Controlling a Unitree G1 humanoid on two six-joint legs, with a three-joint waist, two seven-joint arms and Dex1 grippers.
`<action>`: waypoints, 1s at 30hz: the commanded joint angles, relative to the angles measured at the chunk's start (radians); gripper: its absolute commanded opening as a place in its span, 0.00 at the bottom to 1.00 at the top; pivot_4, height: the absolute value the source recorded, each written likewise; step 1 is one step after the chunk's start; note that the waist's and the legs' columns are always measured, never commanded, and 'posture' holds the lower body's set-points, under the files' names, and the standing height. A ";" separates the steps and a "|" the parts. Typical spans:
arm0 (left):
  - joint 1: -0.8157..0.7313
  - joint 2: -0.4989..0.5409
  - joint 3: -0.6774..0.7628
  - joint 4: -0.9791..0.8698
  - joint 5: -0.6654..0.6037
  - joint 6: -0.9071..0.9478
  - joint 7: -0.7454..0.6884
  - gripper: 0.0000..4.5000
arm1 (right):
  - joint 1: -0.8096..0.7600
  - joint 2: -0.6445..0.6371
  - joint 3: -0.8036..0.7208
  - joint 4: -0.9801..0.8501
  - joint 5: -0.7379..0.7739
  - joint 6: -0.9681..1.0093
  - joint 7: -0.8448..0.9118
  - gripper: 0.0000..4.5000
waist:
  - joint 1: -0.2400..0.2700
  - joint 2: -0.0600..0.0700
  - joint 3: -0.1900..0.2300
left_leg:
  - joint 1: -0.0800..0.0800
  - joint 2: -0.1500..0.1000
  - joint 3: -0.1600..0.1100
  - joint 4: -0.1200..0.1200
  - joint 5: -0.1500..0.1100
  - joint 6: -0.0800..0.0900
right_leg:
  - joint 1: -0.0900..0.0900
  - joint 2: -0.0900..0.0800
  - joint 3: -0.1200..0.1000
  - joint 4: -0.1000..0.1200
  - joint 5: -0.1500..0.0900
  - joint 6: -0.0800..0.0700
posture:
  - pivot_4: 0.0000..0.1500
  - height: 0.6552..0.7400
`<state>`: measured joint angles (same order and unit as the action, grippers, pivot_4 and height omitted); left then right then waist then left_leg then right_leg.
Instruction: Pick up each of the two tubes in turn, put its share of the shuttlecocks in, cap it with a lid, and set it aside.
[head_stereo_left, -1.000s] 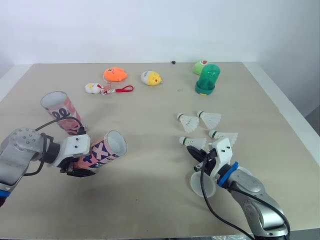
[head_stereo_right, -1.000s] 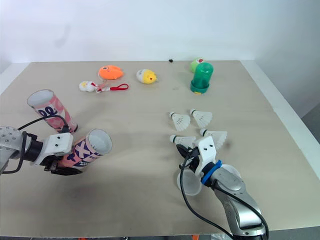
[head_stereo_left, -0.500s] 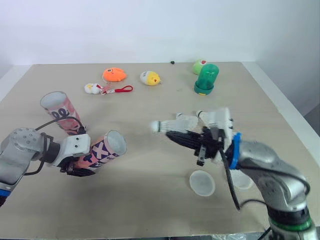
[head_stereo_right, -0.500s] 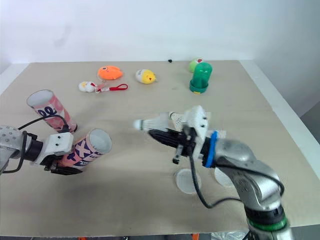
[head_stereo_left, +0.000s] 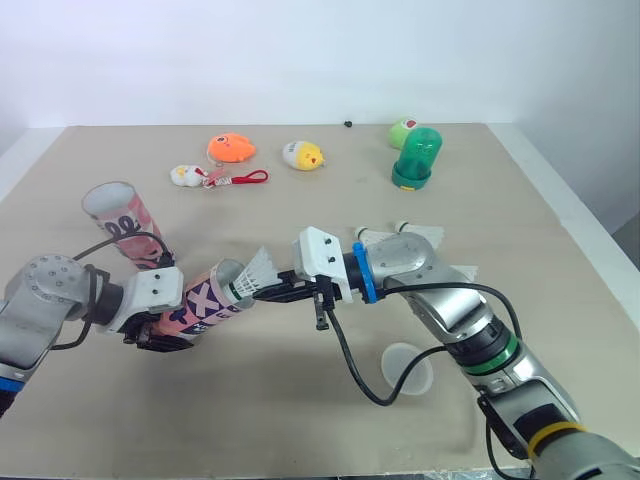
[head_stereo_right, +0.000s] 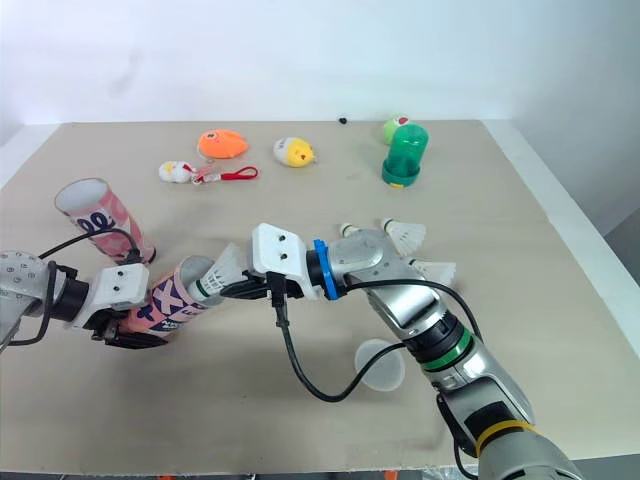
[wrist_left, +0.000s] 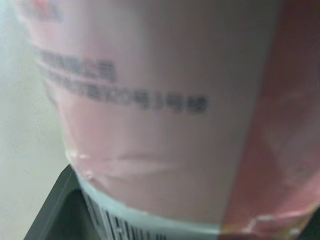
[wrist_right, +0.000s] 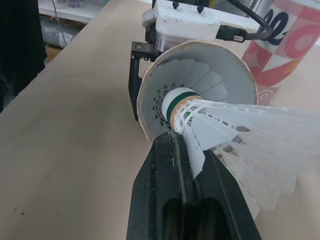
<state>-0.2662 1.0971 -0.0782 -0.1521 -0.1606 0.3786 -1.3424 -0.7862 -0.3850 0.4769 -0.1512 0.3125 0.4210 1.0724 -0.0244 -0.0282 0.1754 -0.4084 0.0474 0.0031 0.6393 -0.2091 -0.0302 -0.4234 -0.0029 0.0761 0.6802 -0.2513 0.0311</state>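
The left gripper (head_stereo_left: 160, 338) is clamped on the lower end of a pink tube (head_stereo_left: 205, 300). It holds the tube tilted above the table (head_stereo_left: 300, 210), with the open mouth facing the right arm. The right gripper (wrist_right: 186, 167) has its two black fingers pinched together on the feathers of a shuttlecock (wrist_right: 225, 135). The shuttlecock's green-banded cork points into the tube's mouth (whether it has passed the rim cannot be told). White feathers show inside the tube. A second pink tube (head_stereo_left: 122, 225) stands on the table just behind the left gripper, mouth up. On the right side of the table, beyond the right arm, lie loose shuttlecocks (head_stereo_left: 418, 235), and a translucent lid (head_stereo_left: 405, 368) lies nearer the front edge. Along the far side sit an orange plush toy (head_stereo_left: 230, 149), a yellow one (head_stereo_left: 303, 156) and a green domed container (head_stereo_left: 416, 158).
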 joint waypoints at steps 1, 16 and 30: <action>0.019 0.004 0.002 -0.026 -0.004 0.015 0.013 0.68 | -0.045 0.027 -0.038 -0.037 0.052 0.049 0.023 0.33 | 0.001 0.000 0.000 | 0.000 0.000 0.000 0.000 0.000 0.000 | 0.000 0.000 0.000 0.000 0.000 -0.001 | 1.00 1.00; -0.004 -0.021 -0.015 -0.008 0.004 0.015 0.034 0.68 | -0.243 0.067 0.038 0.239 -0.102 -0.090 0.143 0.03 | 0.000 0.001 0.000 | 0.001 0.001 -0.001 0.000 0.000 0.000 | 0.000 0.001 -0.001 0.001 0.000 -0.003 | 1.00 1.00; -0.023 -0.036 -0.028 -0.020 0.005 0.032 0.037 0.68 | -0.345 0.342 0.129 0.507 -0.286 -0.289 0.154 0.03 | 0.001 0.002 0.001 | 0.000 0.001 -0.001 0.000 0.000 0.000 | -0.001 0.001 -0.002 0.001 0.000 -0.003 | 1.00 1.00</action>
<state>-0.2899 1.0712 -0.0890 -0.1541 -0.1571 0.4015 -1.3160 -1.1112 -0.0760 0.6204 0.3903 0.0187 0.1603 1.2181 -0.0235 -0.0267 0.1763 -0.4082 0.0487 0.0015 0.6390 -0.2088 -0.0300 -0.4241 -0.0012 0.0742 0.6816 -0.2512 0.0277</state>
